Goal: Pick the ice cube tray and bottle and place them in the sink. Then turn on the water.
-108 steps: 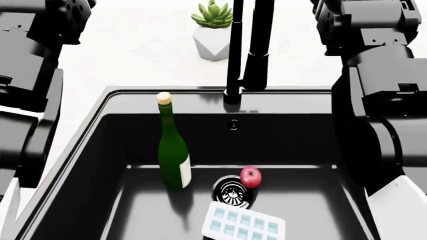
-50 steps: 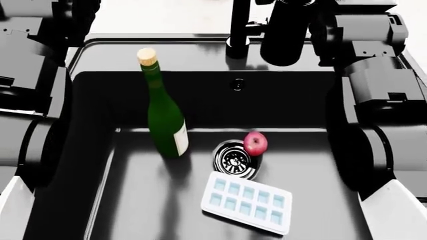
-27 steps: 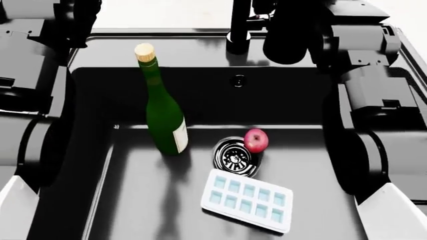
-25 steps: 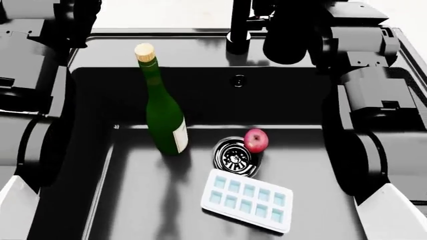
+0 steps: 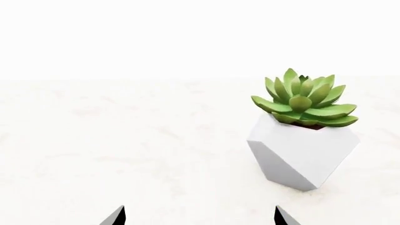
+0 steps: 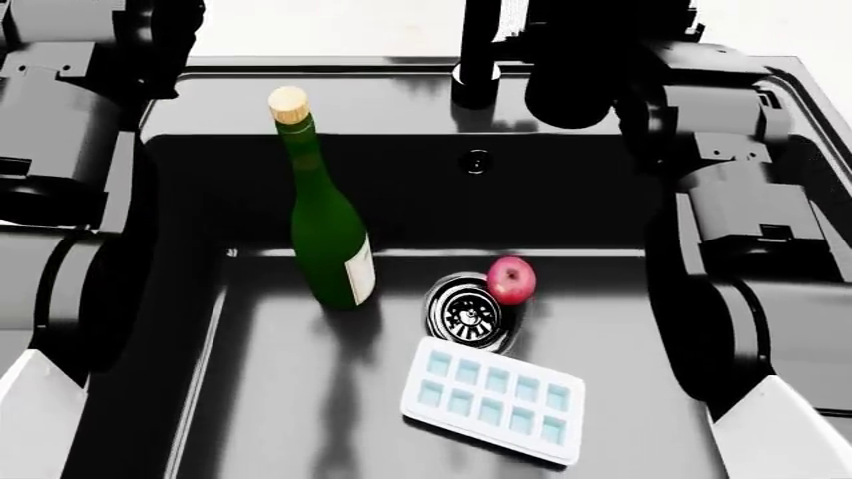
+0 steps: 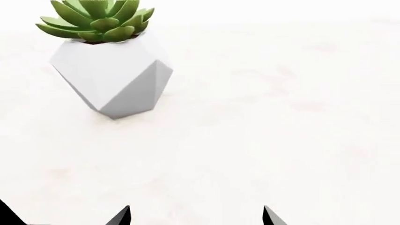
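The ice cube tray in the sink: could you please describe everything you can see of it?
The ice cube tray is a flat white rectangle that looks like plastic, with two rows of five pale-blue square cells. It lies flat and slightly skewed on the black sink floor, just nearer the camera than the drain. Neither end effector touches it.

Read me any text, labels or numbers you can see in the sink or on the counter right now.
No readable text in any view.
The bottle: its cream label shows no legible print.
The ice cube tray: no markings.
The drain: slots only; any lettering is too small to tell.
The white planter with the succulent: plain faces, no text.
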`<state>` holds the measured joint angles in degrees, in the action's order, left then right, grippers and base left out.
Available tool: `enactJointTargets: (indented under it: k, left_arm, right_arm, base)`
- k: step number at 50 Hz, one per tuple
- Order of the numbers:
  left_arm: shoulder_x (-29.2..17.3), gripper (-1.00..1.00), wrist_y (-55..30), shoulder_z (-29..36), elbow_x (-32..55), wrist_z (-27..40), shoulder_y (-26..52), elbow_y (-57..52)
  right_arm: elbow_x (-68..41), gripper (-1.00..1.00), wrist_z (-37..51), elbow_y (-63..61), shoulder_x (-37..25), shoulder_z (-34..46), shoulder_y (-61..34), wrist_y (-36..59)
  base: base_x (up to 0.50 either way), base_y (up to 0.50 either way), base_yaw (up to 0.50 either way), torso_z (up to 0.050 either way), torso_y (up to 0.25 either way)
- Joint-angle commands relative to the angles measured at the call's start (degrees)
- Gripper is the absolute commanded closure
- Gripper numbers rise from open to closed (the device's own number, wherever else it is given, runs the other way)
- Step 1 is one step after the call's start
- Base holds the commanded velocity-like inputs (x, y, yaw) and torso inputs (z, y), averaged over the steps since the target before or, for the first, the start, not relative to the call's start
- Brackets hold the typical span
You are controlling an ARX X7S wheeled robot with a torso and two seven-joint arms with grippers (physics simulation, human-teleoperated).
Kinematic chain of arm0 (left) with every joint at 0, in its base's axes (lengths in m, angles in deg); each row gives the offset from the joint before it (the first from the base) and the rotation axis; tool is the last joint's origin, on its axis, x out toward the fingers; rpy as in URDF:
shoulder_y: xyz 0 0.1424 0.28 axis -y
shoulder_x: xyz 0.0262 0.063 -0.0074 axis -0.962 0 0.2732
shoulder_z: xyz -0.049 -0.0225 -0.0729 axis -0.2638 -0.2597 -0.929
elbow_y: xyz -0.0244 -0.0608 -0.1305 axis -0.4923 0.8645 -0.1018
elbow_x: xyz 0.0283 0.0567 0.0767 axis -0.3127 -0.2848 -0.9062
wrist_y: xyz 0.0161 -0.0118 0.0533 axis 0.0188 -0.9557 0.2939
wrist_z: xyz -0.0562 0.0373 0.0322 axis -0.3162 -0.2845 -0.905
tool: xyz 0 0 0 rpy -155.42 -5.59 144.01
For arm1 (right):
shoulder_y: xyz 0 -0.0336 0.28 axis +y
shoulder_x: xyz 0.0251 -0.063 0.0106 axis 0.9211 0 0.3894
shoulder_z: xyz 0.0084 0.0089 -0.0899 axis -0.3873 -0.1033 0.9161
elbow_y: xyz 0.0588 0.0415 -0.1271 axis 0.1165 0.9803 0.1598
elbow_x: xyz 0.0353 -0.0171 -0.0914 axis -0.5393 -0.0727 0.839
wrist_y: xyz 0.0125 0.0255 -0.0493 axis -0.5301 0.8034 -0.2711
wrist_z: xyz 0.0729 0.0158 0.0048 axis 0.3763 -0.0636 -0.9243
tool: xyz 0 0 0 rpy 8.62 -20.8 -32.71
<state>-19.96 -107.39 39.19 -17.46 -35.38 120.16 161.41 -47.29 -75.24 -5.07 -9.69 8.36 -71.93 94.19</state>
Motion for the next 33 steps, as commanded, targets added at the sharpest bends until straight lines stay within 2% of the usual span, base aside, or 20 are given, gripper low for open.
enactJointTargets:
  k: [1,19,33]
  left_arm:
    - [0.2,-1.0,-0.2,-1.3,-1.5,-0.3,0.1,0.0]
    - [0.4,-1.0,0.2,-3.1,-3.6,-0.7,-0.6,0.0]
    - [0.3,-1.0,-0.2,-4.2,-4.6,-1.2,-0.1,-0.1]
  right_arm:
    - [0.1,-1.0,1.2,0.0,-2.2,-0.9,0.6,0.1]
    - [0.2,-1.0,2.6,0.0,-5.1,-1.9,0.7,0.2]
    - [0.9,-1.0,1.5,0.0,-4.4,0.0,-1.8,1.2]
  base:
    - [0.0,0.0,0.0,0.0,0.0]
    - [0.0,0.0,0.0,0.0,0.0]
    - [0.0,0.0,0.0,0.0,0.0]
